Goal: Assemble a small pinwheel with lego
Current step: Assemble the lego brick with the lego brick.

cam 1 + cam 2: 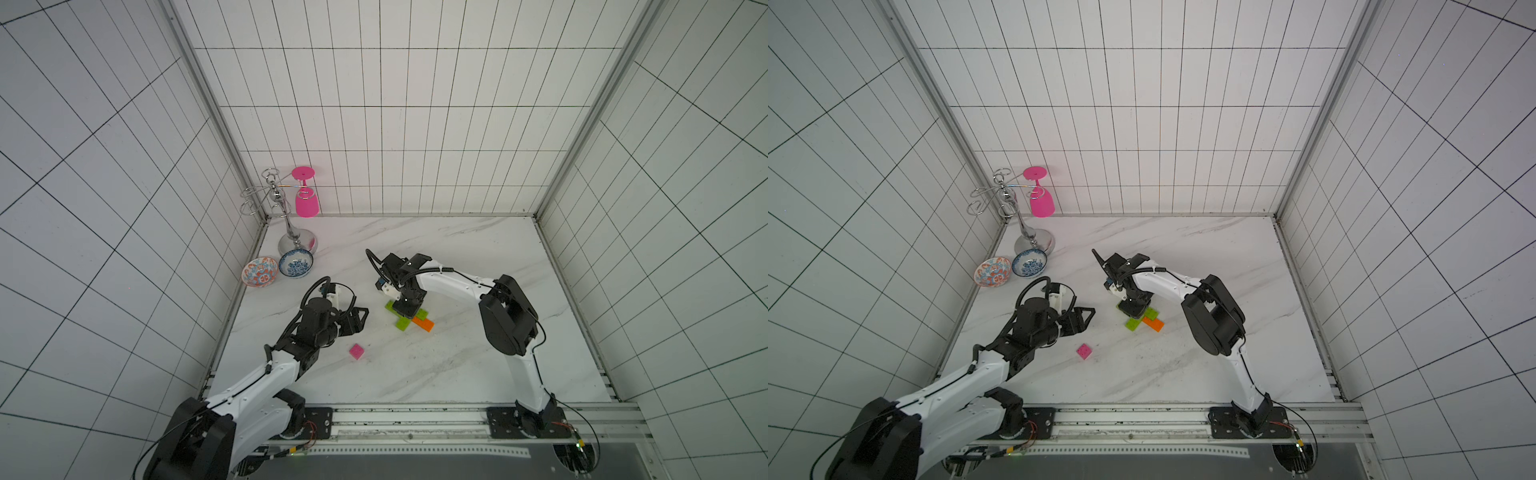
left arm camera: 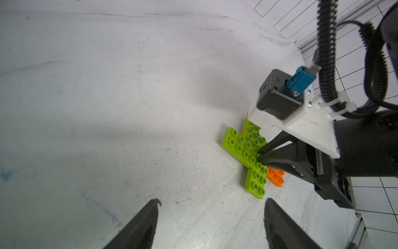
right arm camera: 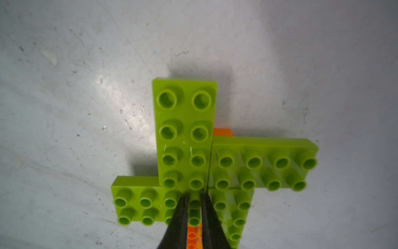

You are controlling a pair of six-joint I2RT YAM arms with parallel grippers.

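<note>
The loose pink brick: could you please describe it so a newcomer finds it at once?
On the white marble table, look between the lime-green cross and the left arm. The pink brick lies alone there, a small studded square, unlike the pink goblet hanging at the back corner.

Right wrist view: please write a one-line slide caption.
Narrowly parted right end effector at the centre of a lime-green studded plastic brick cross; orange brick beneath.

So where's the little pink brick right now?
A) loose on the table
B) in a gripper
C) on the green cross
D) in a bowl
A: the pink brick lies alone on the marble table, apart from the green cross.
</note>
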